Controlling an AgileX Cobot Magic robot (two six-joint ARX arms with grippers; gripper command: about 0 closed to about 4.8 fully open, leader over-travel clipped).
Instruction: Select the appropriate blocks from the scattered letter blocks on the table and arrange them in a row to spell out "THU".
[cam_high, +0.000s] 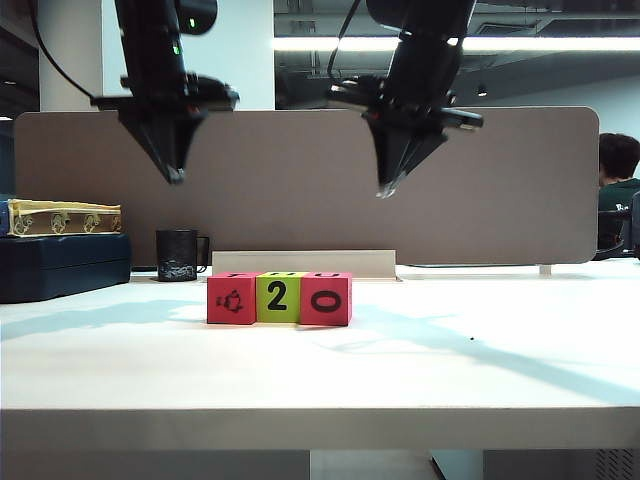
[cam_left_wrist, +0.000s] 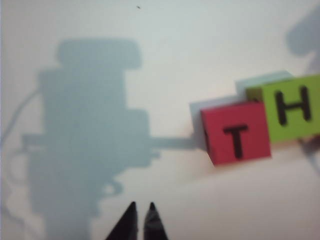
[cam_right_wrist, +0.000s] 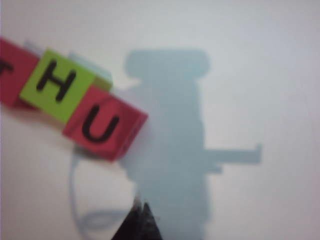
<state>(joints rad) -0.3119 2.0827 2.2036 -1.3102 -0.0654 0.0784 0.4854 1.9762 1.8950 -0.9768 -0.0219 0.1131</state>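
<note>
at the far left edge of the table (cam_high: 120, 360) sits a dark case (cam_high: 62, 265) with a yellow patterned box (cam_high: 62, 217) on top, and a black mug (cam_high: 177, 255) stands just to its right. the left gripper (cam_high: 175, 176) hangs high in the air, fingers pressed together on nothing, tips pointing down; the row of blocks lies well below it, toward five o'clock from the tips. the three cubes sit touching in a row near the table's middle: the red t block (cam_high: 231, 298), the green h block (cam_high: 277, 297), the red u block (cam_high: 325, 298). their front faces show a small picture, a 2 and a 0. the right gripper (cam_high: 386, 189) also hangs high, fingers clenched and empty, the row toward seven o'clock below it.
</note>
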